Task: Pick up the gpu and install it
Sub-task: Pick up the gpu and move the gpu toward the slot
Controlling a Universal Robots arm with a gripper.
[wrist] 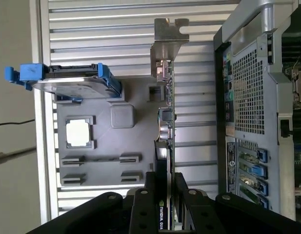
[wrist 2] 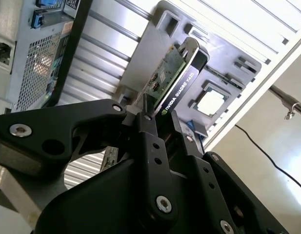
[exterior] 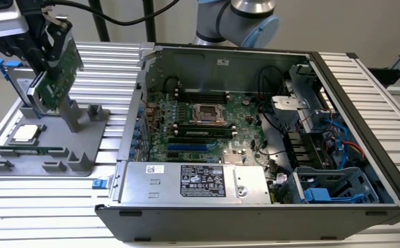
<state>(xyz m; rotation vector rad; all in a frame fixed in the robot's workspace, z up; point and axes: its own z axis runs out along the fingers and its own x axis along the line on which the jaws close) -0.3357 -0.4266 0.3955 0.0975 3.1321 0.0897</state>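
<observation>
My gripper [exterior: 50, 46] is shut on the gpu [exterior: 57, 77] at the exterior view's far left, above the grey holder tray [exterior: 48, 160]. The card hangs tilted, green circuit board facing the camera, its silver bracket [exterior: 67, 106] at the far back end. In the second wrist view the black fingers [wrist 2: 149, 127] clamp the gpu [wrist 2: 178, 80] by its edge, cooler side showing. In the first wrist view the gpu [wrist: 166, 122] is seen edge-on between the fingers [wrist: 149, 187], with its bracket [wrist: 169, 41] at the far end over the slatted table.
An open computer case [exterior: 337, 93] lies in the middle with its motherboard [exterior: 207, 124] exposed and a silver power supply [exterior: 193, 181] at its near side. On the tray rest a square CPU chip [exterior: 24, 133] and a hard drive with blue rails [wrist: 72, 80].
</observation>
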